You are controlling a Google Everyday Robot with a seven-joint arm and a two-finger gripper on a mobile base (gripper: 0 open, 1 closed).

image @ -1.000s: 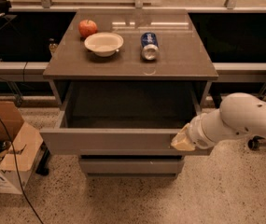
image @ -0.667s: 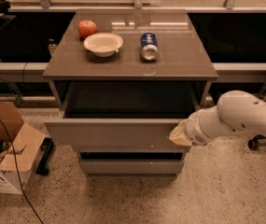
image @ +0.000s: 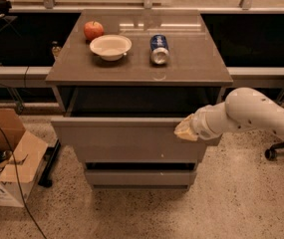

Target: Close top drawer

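The top drawer (image: 126, 139) is a wide grey drawer with a plain flat front. It stands partly open below the cabinet top, with a narrow dark gap showing behind its front; its inside is mostly hidden. My gripper (image: 184, 130) is at the end of the white arm that comes in from the right. It rests against the right part of the drawer front, near its top edge.
On the cabinet top (image: 191, 63) sit a red apple (image: 93, 30), a white bowl (image: 110, 46) and a blue can (image: 158, 49) lying on its side. A lower drawer front (image: 136, 177) is below. An open cardboard box (image: 4, 158) and cables lie on the floor at left.
The top drawer has slid inward toward the cabinet, and its open gap is much narrower. My gripper has moved left and inward with the drawer front.
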